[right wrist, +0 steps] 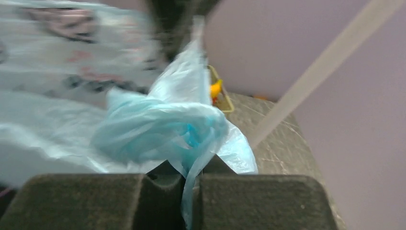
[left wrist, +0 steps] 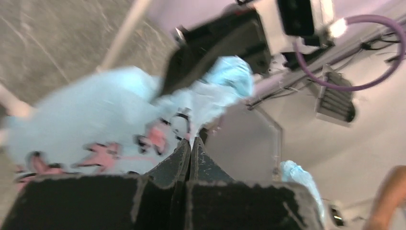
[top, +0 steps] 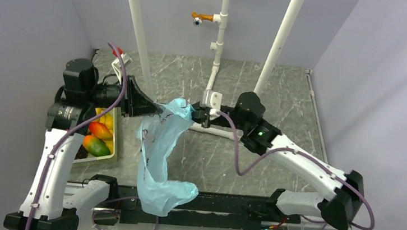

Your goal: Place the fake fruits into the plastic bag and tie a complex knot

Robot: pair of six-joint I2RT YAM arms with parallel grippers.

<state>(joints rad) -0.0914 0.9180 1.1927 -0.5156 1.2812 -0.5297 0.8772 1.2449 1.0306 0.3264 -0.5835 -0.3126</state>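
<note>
Left gripper (top: 148,108): jaws closed, pinching a thin fold of the bag (top: 159,144) at its upper end; the wrist view shows the fingertips pressed together on the plastic. Right gripper (top: 197,114): jaws closed on a narrow strand of the same bag, which runs down between its fingers. The two grippers face each other near mid-table, close together, with the bag's top bunched into a wad between them; whether it is knotted cannot be told. The bag hangs from them toward the near edge, its lower end bulging over the arm bases; contents not discernible. Fruits (top: 96,138), orange-green and yellow, lie in a tray (top: 115,140) on the table (top: 282,94) beside the left arm, outside the bag.
</note>
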